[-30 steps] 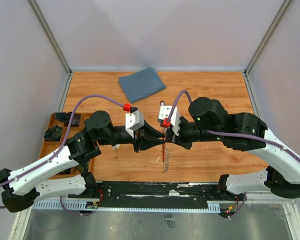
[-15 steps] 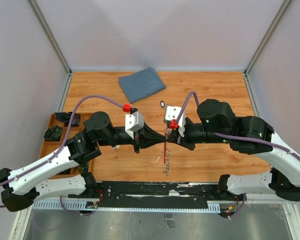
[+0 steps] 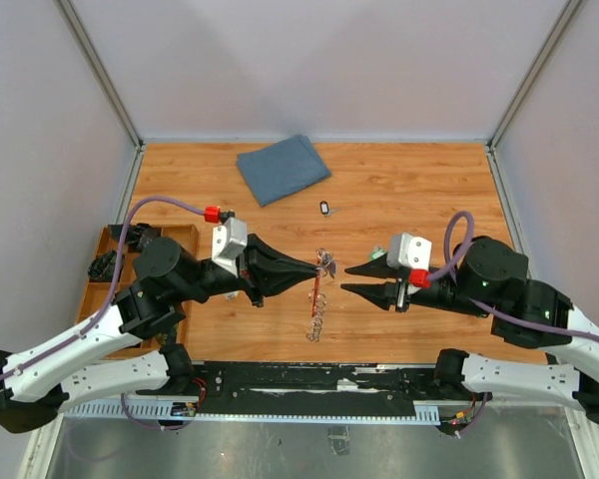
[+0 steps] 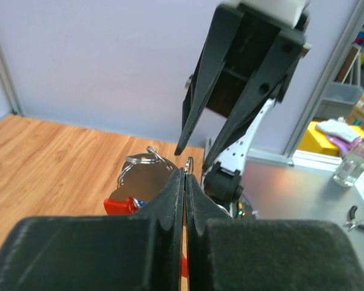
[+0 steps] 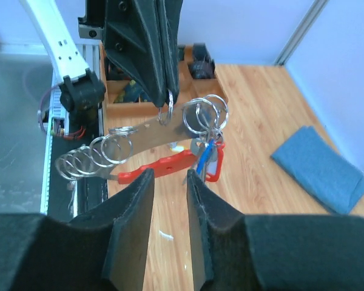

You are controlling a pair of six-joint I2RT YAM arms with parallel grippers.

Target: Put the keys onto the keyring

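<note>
Wood tray: we see it at the far left of the table, its compartments holding small black parts.
Blue cloth: it lies folded flat near the back of the table, well apart from both arms.
Left gripper: we find it clenched, reaching in from the left with its fingers pressed together. The right wrist view shows the tips pinching one small silver ring of the keyring, which hangs from them above the table.
Keyring: the red curved loop hangs roughly level under the left gripper's tips. A run of silver rings trails off one end and a cluster of larger rings sits over the other. From above we see it between the two grippers, touching only the left one.
Blue key: it dangles under the ring cluster, against the end of the red loop. We cannot tell whether it is threaded onto the loop itself.
Small dark thing: it lies alone on the wood behind the grippers, too small for us to name.
Right gripper: released, its jaws parted and holding nothing. It points left at the keyring, near it but apart.
Writing: too small or blurred for us to read.
</note>
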